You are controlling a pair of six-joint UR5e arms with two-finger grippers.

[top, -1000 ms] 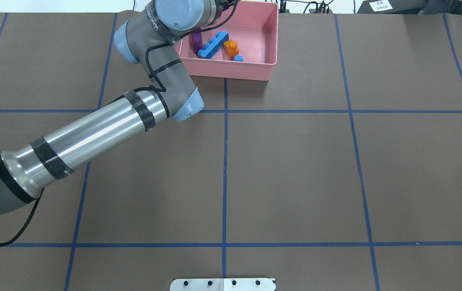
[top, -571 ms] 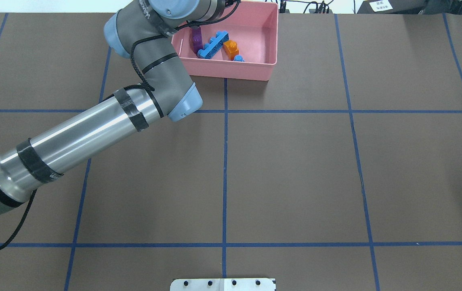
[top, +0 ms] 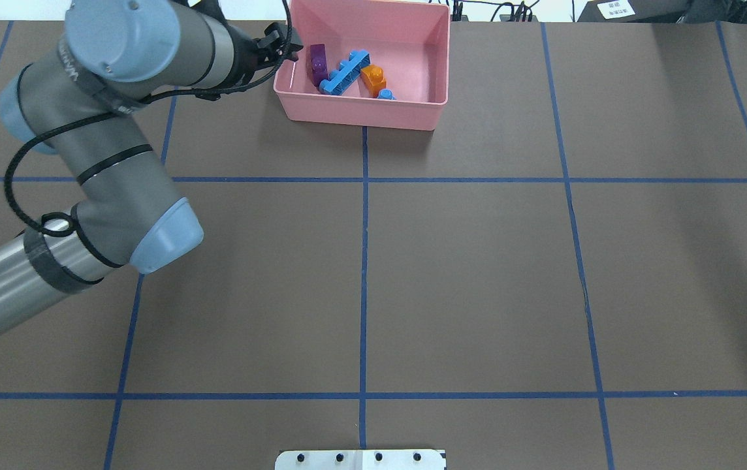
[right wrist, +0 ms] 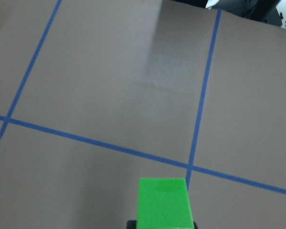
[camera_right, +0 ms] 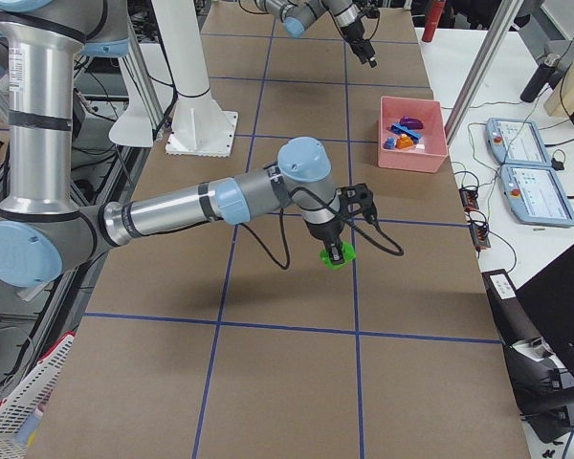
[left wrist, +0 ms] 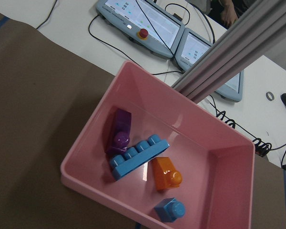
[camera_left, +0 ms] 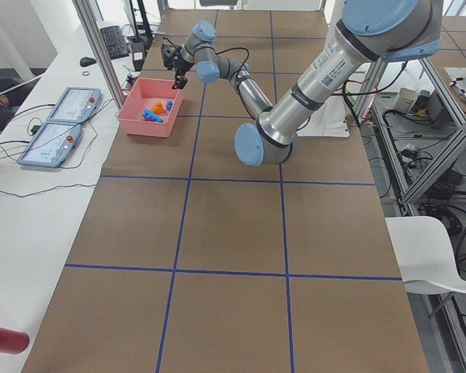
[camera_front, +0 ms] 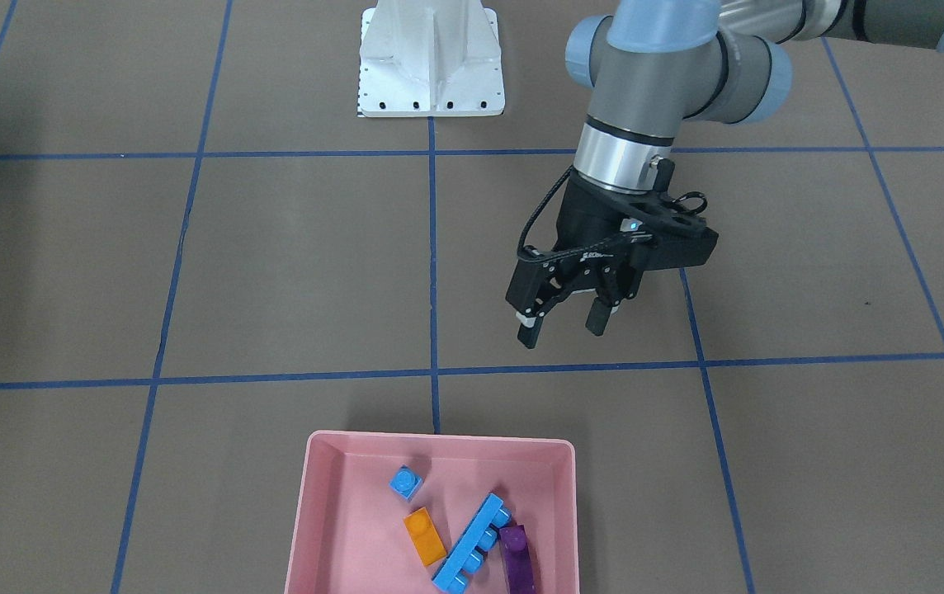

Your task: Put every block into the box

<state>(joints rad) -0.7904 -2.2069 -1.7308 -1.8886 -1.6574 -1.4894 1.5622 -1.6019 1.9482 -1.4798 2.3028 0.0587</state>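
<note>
The pink box [camera_front: 439,441] [top: 360,116] [left wrist: 86,157] stands at the table's far edge. Inside lie a purple block [camera_front: 517,561] [left wrist: 118,133], a long light-blue bar [camera_front: 472,544] [left wrist: 138,157], an orange block [camera_front: 424,536] [left wrist: 166,174] and a tiny light-blue square [camera_front: 406,482] [left wrist: 170,210]. My left gripper [camera_front: 563,332] [top: 285,47] hangs open and empty, raised beside the box's left end. The green block [camera_right: 335,256] [right wrist: 163,202] sits at the tip of my right gripper [camera_right: 335,244], shut on it high over the table, far from the box [camera_right: 411,158].
The white metal base [camera_front: 431,66] [top: 360,459] is bolted at the robot's side of the table. Two teach pendants [left wrist: 148,24] [camera_left: 62,116] and cables lie on the white bench beyond the box. An aluminium post [left wrist: 229,52] rises next to the box.
My left arm has swung back to the left, carrying its wrist off the box's left end. The blocks in the box have not moved.
</note>
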